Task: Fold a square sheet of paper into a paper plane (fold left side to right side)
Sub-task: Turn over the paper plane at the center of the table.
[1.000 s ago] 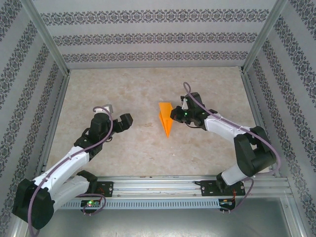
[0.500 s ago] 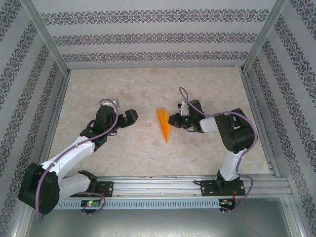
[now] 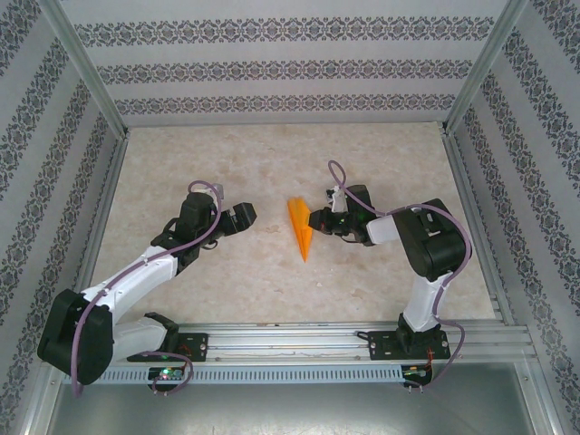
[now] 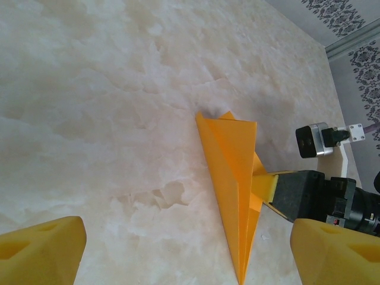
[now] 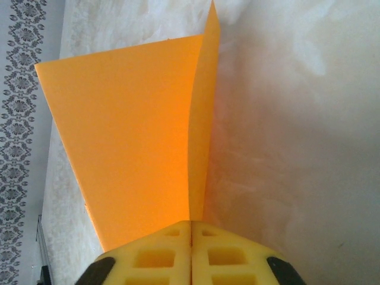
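**Orange fold nearly closed**

Clamped shut: right hand (image 5: 191,237), yellow foam pads (image 5: 154,255) together on the right edge of the narrow pointed orange paper plane (image 3: 300,228), lying midway across the pale marbled surface (image 3: 272,163). Spread wide and empty, near on its other side: left hand (image 3: 237,217). Likely finishing the left-to-right fold; next calls for pressing the crease flat.

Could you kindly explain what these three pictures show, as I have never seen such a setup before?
Two robot arms are bolted at the near edge of a marbled table. The wide picture looks down from above; the other two come from a camera on each wrist. An orange paper plane, folded narrow and pointed, sits on the table between the arms. The right gripper pinches its edge between yellow foam pads. The left gripper hangs open beside it, holding nothing.
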You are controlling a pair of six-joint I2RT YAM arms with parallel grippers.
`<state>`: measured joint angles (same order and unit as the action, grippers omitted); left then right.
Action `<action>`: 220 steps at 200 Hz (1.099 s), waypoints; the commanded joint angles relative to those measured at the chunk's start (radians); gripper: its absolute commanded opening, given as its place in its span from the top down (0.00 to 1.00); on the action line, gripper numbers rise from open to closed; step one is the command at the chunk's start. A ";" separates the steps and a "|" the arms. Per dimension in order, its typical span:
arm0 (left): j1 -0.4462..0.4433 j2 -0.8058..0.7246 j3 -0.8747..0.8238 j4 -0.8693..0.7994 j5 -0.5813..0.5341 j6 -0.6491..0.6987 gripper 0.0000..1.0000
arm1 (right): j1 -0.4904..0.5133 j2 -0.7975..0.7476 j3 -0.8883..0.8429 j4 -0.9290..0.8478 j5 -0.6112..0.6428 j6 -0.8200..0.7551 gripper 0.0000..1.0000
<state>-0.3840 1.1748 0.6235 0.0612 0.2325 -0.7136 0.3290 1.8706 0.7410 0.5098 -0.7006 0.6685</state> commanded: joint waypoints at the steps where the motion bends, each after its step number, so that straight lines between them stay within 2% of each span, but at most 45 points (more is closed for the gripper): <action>1: 0.013 0.005 0.021 0.040 0.011 -0.006 0.11 | -0.004 -0.027 -0.011 0.016 -0.008 -0.026 0.85; 80: 0.015 -0.003 0.028 0.018 0.005 0.011 0.10 | -0.004 -0.102 -0.026 -0.078 0.075 -0.063 0.59; 107: 0.018 -0.013 0.030 0.007 -0.002 0.019 0.09 | -0.004 -0.167 -0.015 -0.210 0.144 -0.102 0.48; 125: 0.025 -0.029 0.026 0.001 -0.006 0.022 0.08 | 0.001 -0.223 0.015 -0.371 0.206 -0.155 0.44; 166: 0.046 -0.072 0.017 -0.027 -0.018 0.041 0.07 | 0.038 -0.312 0.131 -0.719 0.295 -0.259 0.43; 196: 0.057 -0.097 -0.001 -0.024 -0.022 0.039 0.07 | 0.099 -0.290 0.209 -0.830 0.278 -0.259 0.47; 220: 0.062 -0.108 -0.013 -0.022 -0.023 0.034 0.07 | 0.141 -0.242 0.262 -0.881 0.294 -0.241 0.46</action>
<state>-0.3389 1.0885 0.6235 0.0525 0.2207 -0.6968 0.4335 1.5841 0.9482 -0.2344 -0.4385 0.4404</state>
